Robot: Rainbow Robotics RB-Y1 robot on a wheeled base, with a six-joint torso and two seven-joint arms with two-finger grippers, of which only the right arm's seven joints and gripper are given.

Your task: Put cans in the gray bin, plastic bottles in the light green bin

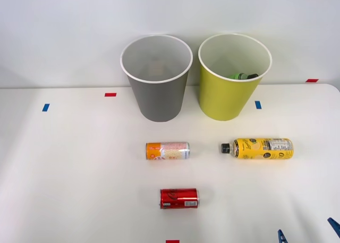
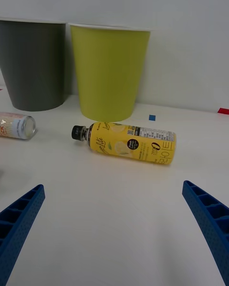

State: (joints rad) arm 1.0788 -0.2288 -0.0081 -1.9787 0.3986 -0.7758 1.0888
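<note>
Right gripper [image 2: 114, 229] jaws wide, empty, low over table [image 1: 69, 174]. Yellow bottle [image 2: 131, 142] lies on side ahead of jaws, centred between them, apart, cap toward gray bin [image 1: 156, 78] side, just before green bin [image 1: 232, 78]. Green bottle [image 1: 241, 76] inside green bin. Count: 2 bins, 2 bottles, 2 cans. Orange can [image 1: 168, 150] and red can [image 1: 179, 198] on sides before gray bin.

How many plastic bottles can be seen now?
2: the yellow-label bottle lies on the table before the light green bin; a green bottle lies inside that bin, mostly hidden.
</note>
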